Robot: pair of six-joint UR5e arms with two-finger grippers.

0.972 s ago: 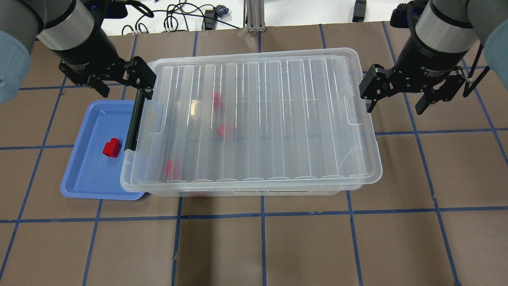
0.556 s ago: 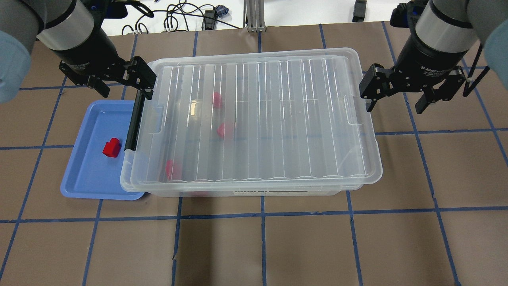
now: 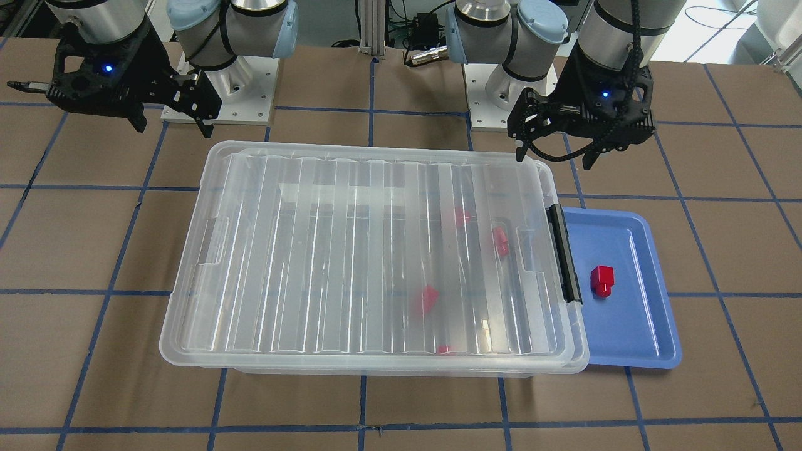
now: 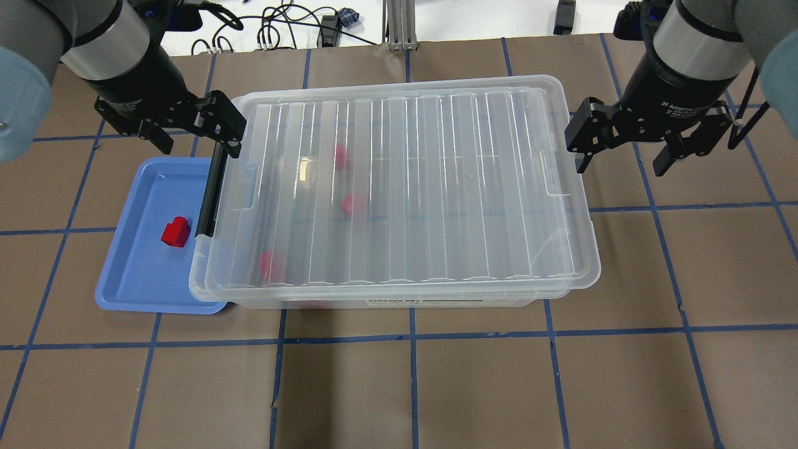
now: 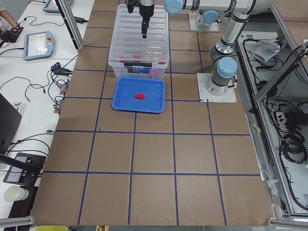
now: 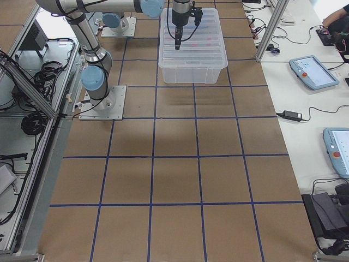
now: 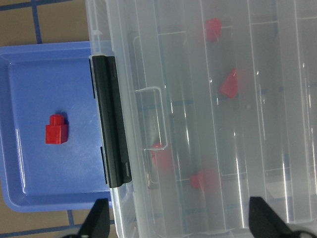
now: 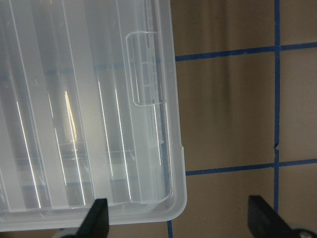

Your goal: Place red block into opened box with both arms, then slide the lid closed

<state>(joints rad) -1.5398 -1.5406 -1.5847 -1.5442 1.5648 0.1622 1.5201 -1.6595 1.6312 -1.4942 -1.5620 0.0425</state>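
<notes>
Lid (image 4: 399,187) of clear ridged plastic flat across large clear rectangular storage box (image 4: 449,303), both claws spread wide and empty.

Left black two-finger gripper (image 4: 198,142) above the box's far corner at its black bar clip (image 4: 209,193) end, fingers apart, clear of the lid; right black two-finger gripper (image 4: 620,167) just off the box's opposite short end, likewise splayed, gripping nothing. Small bright red plastic block (image 4: 175,232) on shallow blue tray (image 4: 134,274) just beside the box's clip end, touched by neither claw. More red blocks (image 4: 353,204) blurred inside the box under the lid.
</notes>
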